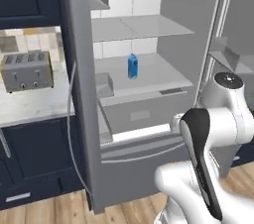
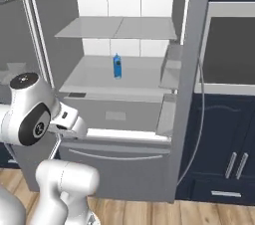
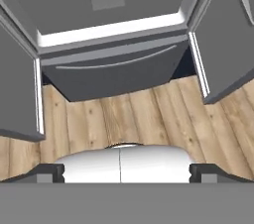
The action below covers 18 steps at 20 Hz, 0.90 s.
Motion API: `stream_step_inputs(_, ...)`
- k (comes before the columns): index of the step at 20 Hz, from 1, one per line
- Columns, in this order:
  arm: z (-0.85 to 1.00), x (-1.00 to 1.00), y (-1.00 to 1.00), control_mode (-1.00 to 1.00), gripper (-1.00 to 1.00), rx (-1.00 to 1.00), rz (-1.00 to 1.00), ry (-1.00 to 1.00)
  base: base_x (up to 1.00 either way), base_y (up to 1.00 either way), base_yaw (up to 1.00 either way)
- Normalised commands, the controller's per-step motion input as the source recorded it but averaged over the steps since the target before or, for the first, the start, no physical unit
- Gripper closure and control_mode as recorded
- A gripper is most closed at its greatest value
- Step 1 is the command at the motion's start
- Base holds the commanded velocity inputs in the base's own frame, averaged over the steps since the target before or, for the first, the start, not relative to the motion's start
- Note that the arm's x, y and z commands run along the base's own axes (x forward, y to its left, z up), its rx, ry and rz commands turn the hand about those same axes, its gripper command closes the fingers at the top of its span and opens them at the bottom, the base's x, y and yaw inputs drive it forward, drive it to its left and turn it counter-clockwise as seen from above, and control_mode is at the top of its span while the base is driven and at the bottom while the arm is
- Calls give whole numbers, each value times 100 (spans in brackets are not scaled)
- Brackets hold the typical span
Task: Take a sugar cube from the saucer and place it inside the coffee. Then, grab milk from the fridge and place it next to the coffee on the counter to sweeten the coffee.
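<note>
From the left base view, the fridge (image 1: 144,104) is standing open, a tall smooth grey metal box with a white interior and flat grey shelves. The milk (image 1: 132,66), a small blue carton with a pale band, is standing upright on the middle shelf, well apart from the arm. The glossy white arm is folding up at the lower right. To the left, a boxy silver toaster (image 1: 27,71) is sitting on the white marble table (image 1: 34,106) above navy cabinets.

From the right base view, the milk (image 2: 117,66) is standing alone on that shelf, and plank wood floor (image 2: 149,211) is running below.

In the hand view, the hand (image 3: 126,172) is pointing down at the fridge's bottom drawer (image 3: 114,69) and floor, its dark fingertips (image 3: 49,172) standing wide apart, holding nothing.
</note>
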Motion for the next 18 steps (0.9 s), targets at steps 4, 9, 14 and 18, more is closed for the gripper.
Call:
stream_step_inputs(4, 0, 0, 0, 100, -100, 0, 0, 0, 84, -39, 41)
stream_step_inputs(9, 0, 0, 0, 100, -100, 0, 0, 0, 65, -48, 36)
stream_step_inputs(14, 0, 0, 0, 100, -100, 0, 0, 0, 9, -46, 9)
stream_step_inputs(18, -36, 23, -2, -100, -100, 6, 1, -28, 0, 0, 0)
